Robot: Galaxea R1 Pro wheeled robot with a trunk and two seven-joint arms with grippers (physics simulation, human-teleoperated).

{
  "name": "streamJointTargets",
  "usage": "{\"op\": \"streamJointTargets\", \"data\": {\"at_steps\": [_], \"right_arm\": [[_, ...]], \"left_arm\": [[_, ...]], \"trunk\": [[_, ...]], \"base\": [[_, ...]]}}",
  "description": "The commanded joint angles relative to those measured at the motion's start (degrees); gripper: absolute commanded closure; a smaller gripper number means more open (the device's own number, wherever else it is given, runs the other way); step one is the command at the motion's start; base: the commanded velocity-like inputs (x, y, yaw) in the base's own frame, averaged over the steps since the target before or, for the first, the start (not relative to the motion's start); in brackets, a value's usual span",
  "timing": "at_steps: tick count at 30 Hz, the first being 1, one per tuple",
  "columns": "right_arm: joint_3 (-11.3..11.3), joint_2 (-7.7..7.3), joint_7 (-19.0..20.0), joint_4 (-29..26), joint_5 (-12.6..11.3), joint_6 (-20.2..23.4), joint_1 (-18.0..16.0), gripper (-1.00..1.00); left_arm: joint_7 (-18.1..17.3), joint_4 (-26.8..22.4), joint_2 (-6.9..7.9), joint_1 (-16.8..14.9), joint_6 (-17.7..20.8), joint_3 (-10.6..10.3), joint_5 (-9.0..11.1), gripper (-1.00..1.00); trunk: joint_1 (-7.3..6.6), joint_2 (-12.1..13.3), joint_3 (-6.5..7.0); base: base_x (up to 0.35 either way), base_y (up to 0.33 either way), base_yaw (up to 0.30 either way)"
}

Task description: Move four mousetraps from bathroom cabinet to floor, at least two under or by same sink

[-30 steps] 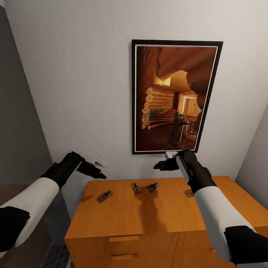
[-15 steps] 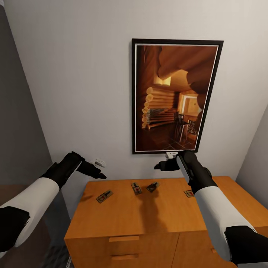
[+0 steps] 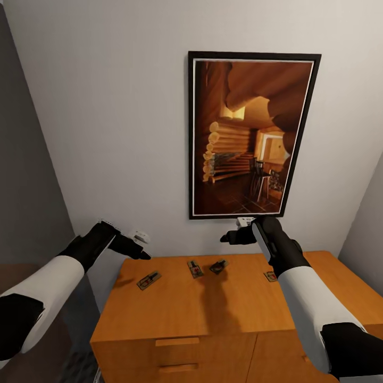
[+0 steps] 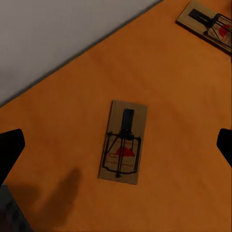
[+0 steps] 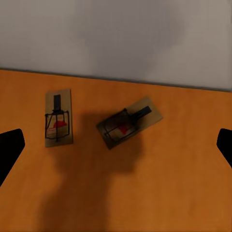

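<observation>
We face the cabinet (image 3: 213,319); four mousetraps (image 3: 149,280) lie on its bare orange top toward 12 o'clock, near the pale wall (image 3: 106,133). Our left gripper (image 3: 139,246) and right gripper (image 3: 232,235) hover above, jaws spread. A framed picture (image 3: 250,135) hangs beyond.

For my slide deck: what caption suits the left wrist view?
Open left gripper hovering above a mousetrap on the orange-brown cabinet top.
</observation>
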Motion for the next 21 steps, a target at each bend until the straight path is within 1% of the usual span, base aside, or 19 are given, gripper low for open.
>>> {"op": "streamJointTargets", "data": {"at_steps": [1, 7, 21], "right_arm": [[0.05, 0.01, 0.06, -0.04, 0.05, 0.23, -0.06, -1.00], [-0.03, 0.02, 0.06, -0.04, 0.05, 0.23, -0.06, -1.00], [-0.32, -0.10, -0.10, 0.04, 0.14, 0.23, -0.06, -1.00]], "left_arm": [[-0.48, 0.51, 0.04, -0.05, -0.56, -0.09, -0.58, -1.00], [-0.37, 2.91, -0.02, -0.06, -2.48, -0.11, -0.61, -1.00], [-0.30, 3.50, -0.12, -0.06, -3.00, -0.06, -0.60, -1.00]], "trunk": [[0.25, -0.54, -0.31], [1.57, -2.95, -1.39], [4.65, -8.56, -3.90]], "base": [[0.000, 0.000, 0.000], [0.000, 0.000, 0.000], [0.000, 0.000, 0.000]]}}
